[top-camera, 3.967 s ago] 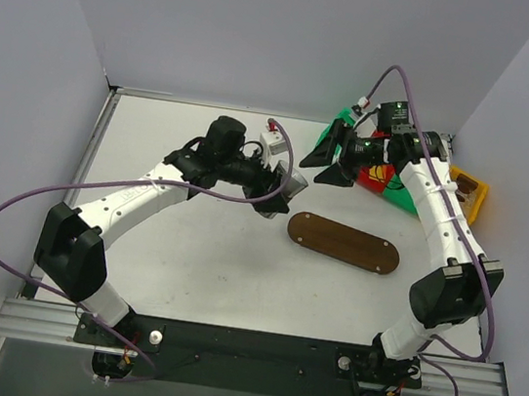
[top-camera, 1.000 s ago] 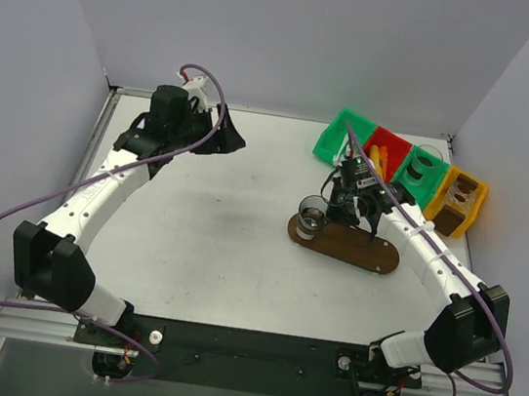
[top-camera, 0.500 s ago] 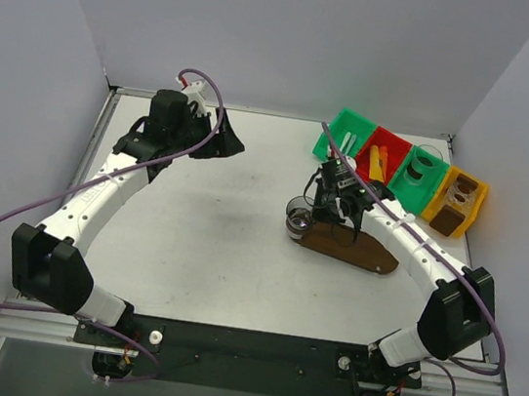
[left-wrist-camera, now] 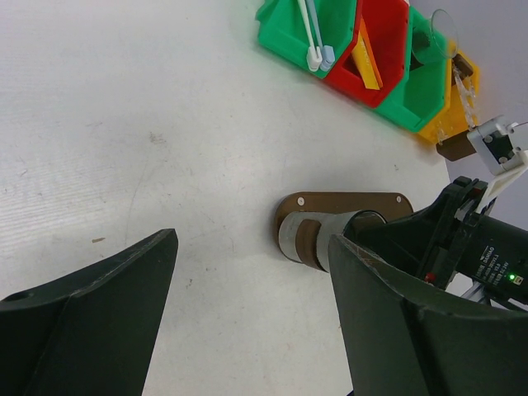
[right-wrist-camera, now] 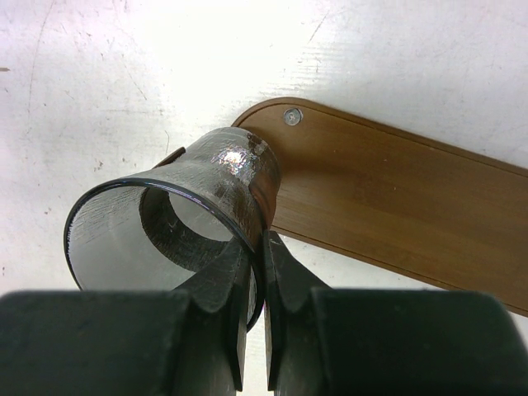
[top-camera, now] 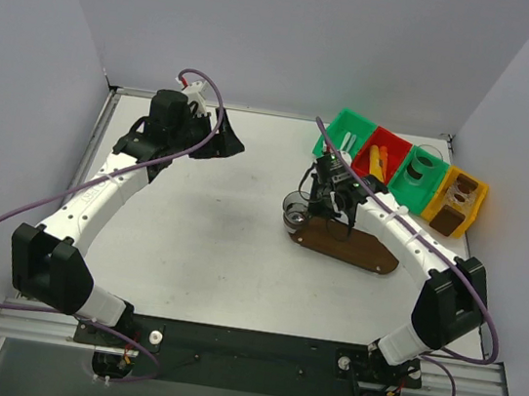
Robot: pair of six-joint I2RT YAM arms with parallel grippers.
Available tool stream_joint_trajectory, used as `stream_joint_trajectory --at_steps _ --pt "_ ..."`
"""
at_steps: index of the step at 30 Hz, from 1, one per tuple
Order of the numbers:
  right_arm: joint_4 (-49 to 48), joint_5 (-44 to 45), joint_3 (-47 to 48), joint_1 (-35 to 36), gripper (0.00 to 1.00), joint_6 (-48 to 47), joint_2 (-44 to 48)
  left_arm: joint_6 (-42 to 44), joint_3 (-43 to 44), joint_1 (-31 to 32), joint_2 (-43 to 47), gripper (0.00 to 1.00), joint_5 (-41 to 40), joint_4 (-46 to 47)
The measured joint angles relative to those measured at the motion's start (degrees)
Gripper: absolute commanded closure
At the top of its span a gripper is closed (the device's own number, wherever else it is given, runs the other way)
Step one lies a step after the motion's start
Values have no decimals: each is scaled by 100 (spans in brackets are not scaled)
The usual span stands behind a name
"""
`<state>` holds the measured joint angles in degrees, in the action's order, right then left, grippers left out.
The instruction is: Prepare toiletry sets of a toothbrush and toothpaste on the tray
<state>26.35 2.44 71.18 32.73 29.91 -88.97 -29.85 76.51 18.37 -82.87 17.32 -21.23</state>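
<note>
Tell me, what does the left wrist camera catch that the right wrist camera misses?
Only the left wrist view shows the green bin holding white toothbrushes and the red bin holding an orange-yellow tube. Only the right wrist view shows the right pincer pinching the wall of the clear cup, and the cup's empty inside. Both show that cup, tilted, at one end of the wooden tray.

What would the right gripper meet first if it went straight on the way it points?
Shut on the cup, the right gripper would likely press it onto the end of the tray; depth is unclear.
</note>
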Motion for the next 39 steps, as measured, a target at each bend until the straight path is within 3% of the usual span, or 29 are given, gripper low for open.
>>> stream_joint_trajectory --at_steps 39 --pt "-44 192 42 -7 100 26 -289 0 -24 -48 0 16 74 0"
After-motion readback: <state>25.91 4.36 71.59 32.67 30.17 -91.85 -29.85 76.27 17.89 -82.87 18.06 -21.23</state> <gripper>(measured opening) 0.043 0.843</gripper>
